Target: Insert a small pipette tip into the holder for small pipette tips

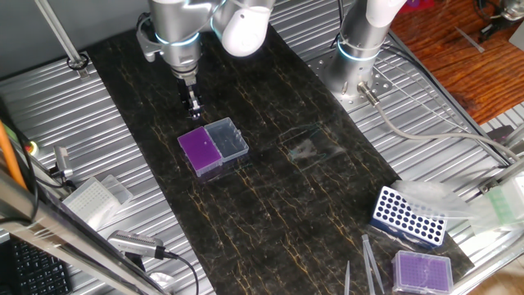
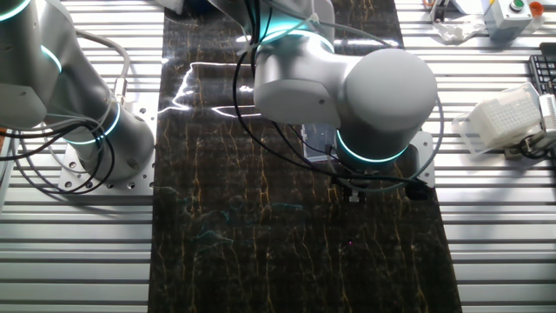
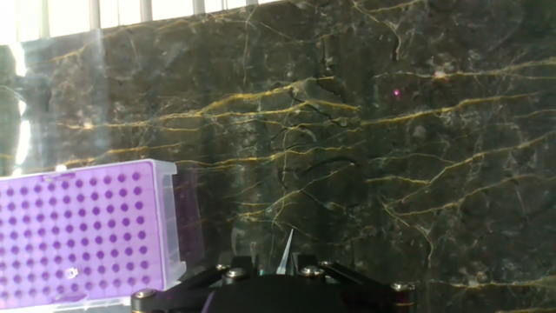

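The tool (image 3: 287, 268) pinches what looks like a small pipette tip (image 3: 285, 250); the holder (image 3: 82, 233) lies just beside its left.

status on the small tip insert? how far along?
Done: the clear small pipette tip is pinched in the gripper, and the square box with vivid purple grid has its clear lid open. In hand: the gripper sits beside the box, tip over dark marble, not over the grid. Left: align above a hole, lower, release.
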`<control>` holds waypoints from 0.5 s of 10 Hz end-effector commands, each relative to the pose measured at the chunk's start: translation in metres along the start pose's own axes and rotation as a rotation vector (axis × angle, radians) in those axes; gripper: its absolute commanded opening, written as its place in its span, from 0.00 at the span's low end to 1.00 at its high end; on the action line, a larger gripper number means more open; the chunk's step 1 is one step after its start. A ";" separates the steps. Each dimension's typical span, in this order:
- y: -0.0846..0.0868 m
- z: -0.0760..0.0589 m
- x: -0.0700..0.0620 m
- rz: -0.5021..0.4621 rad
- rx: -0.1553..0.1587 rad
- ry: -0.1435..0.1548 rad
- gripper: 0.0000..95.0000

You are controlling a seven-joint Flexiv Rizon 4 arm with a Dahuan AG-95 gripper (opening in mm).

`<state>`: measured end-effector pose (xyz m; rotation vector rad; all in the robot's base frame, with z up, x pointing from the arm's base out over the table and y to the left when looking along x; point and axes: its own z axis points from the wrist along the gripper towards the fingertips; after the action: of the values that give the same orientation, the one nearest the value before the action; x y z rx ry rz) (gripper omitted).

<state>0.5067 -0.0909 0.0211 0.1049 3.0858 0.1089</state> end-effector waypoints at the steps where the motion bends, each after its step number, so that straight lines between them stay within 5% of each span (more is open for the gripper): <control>1: 0.000 0.002 -0.001 0.006 -0.001 0.003 0.20; 3: -0.001 0.004 -0.001 0.004 0.000 0.004 0.20; 4: -0.001 0.005 -0.001 -0.002 0.000 0.002 0.00; 5: -0.001 0.005 0.000 -0.009 -0.001 0.001 0.00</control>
<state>0.5070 -0.0914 0.0152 0.0877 3.0871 0.1089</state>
